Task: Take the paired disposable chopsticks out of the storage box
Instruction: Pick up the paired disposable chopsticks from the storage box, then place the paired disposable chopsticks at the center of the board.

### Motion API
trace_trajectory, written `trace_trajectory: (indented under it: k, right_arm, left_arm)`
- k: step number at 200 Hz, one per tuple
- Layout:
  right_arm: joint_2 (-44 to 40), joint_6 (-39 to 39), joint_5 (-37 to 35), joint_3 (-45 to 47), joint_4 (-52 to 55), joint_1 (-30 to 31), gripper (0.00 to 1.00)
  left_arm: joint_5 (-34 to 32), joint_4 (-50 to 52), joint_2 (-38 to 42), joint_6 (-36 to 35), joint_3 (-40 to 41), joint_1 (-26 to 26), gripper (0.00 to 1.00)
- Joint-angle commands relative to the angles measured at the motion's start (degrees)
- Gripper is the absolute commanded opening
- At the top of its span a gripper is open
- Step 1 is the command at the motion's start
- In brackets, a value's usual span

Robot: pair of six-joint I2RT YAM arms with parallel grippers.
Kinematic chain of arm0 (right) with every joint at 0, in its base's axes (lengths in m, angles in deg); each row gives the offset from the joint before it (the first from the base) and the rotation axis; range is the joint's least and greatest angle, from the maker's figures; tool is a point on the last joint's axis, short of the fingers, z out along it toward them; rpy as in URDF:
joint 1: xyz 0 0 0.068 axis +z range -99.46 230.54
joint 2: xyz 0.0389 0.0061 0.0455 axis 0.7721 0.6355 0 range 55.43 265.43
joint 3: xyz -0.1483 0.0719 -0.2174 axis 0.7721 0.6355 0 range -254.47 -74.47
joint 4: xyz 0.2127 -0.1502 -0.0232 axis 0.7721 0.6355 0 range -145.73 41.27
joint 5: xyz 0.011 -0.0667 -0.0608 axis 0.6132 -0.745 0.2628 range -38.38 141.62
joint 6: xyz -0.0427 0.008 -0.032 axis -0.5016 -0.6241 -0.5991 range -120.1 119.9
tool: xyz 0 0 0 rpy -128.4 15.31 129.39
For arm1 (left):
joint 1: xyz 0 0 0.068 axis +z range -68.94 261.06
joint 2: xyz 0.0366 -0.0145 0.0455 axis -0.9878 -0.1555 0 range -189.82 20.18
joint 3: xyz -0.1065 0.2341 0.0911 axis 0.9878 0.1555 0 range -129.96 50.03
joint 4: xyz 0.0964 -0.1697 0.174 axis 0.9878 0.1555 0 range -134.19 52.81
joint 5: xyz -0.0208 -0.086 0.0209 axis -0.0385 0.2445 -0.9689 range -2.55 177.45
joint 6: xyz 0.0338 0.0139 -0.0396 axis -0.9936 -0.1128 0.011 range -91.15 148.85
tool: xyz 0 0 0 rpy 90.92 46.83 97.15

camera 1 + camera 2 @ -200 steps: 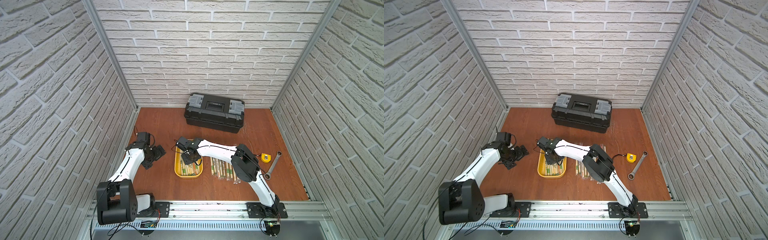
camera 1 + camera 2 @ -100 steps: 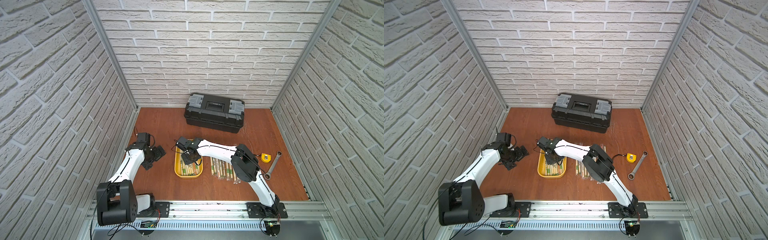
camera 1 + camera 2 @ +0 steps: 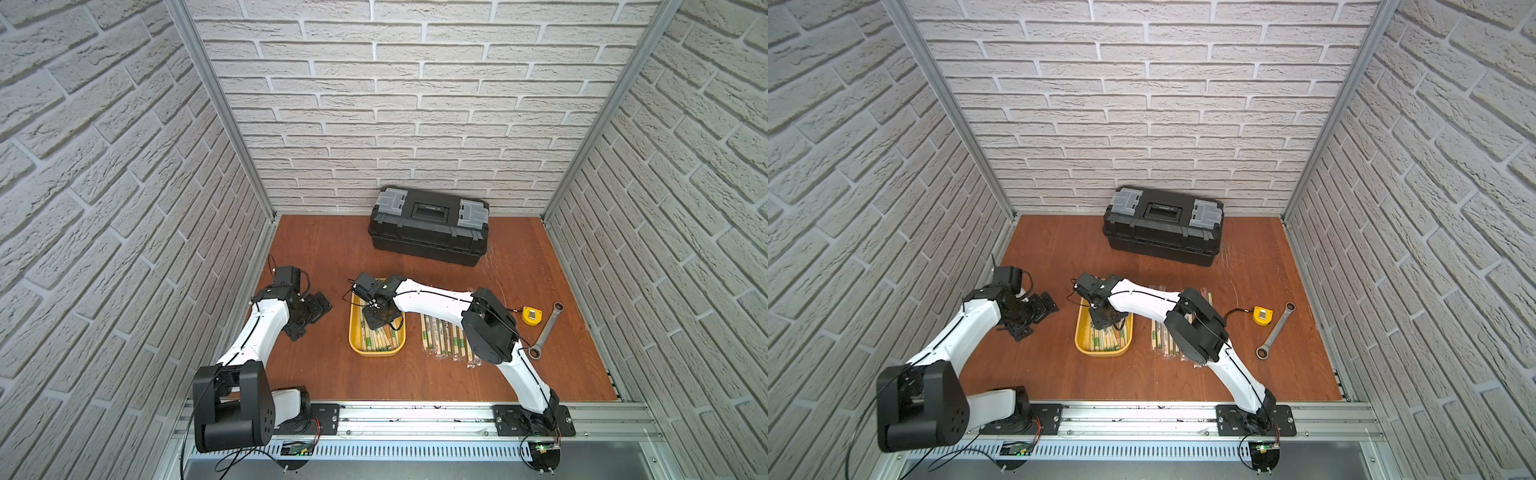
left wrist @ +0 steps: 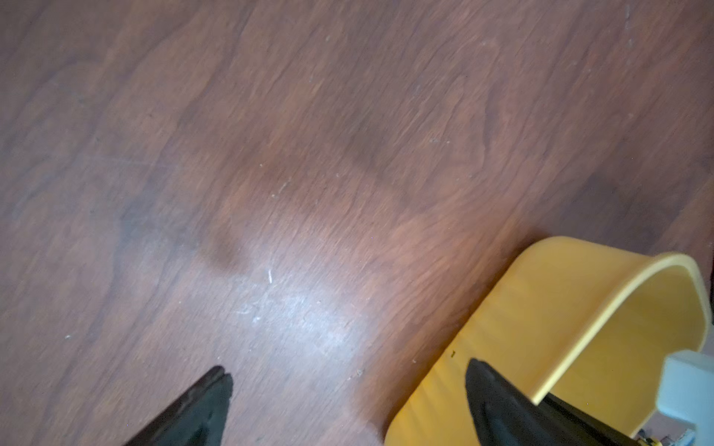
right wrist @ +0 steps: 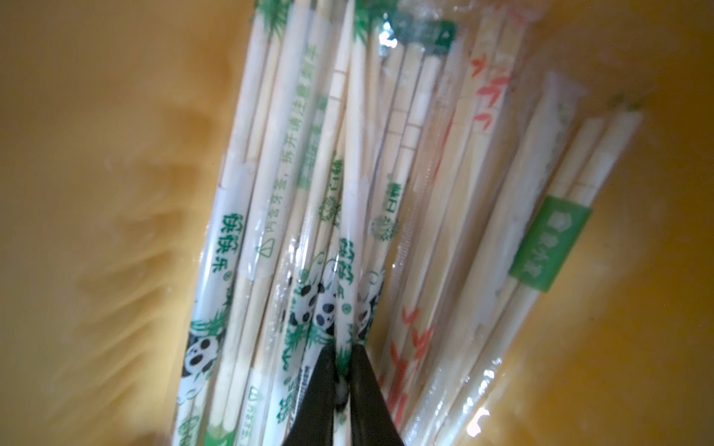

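Inside one storage box, right jaws pinching one of the paired disposable chopsticks, left jaws wide apart.

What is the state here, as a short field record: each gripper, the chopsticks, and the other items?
right gripper: shut on a panda-print chopstick pair inside the storage box
left gripper: open, empty, beside the box
chopsticks outside: a row on the table next to the box
other items: toolbox, tape measure, wrench
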Motion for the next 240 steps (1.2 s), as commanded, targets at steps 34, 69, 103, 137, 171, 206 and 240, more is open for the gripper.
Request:
trace_trajectory:
  k: [34,69,103,137,171,206,240]
  right_arm:
    - [-4.6,1.2,2.3,0.4,-0.8,-0.8,0.09]
    - [-9.7,3.7,4.9,4.0,-3.9,-2.3,0.09]
    - [-13.4,5.4,6.2,6.8,-6.1,-3.7,0.09]
    - [-18.0,8.0,8.3,11.3,-10.9,-5.3,0.09]
    - [-23.5,10.6,8.8,16.5,-15.0,-7.2,0.08]
    - [-29.3,12.6,6.1,22.9,-16.9,-9.5,0.08]
    - [-33.2,13.6,3.5,29.3,-17.8,-11.2,0.08]
  left_arm:
    - [0.3,-0.6,1.2,0.4,0.8,0.5,0.98]
    - [0.4,-0.5,1.4,0.2,0.6,0.4,0.98]
    - [0.5,-0.4,1.5,0.2,0.5,0.5,0.98]
    - [0.8,-0.1,2.2,0.2,0.2,0.4,0.98]
    - [0.9,0.4,2.8,0.0,-0.2,0.5,0.98]
    - [1.1,0.8,3.4,0.0,-0.3,0.3,0.98]
    - [1.1,0.6,3.6,0.5,-0.3,-0.3,0.98]
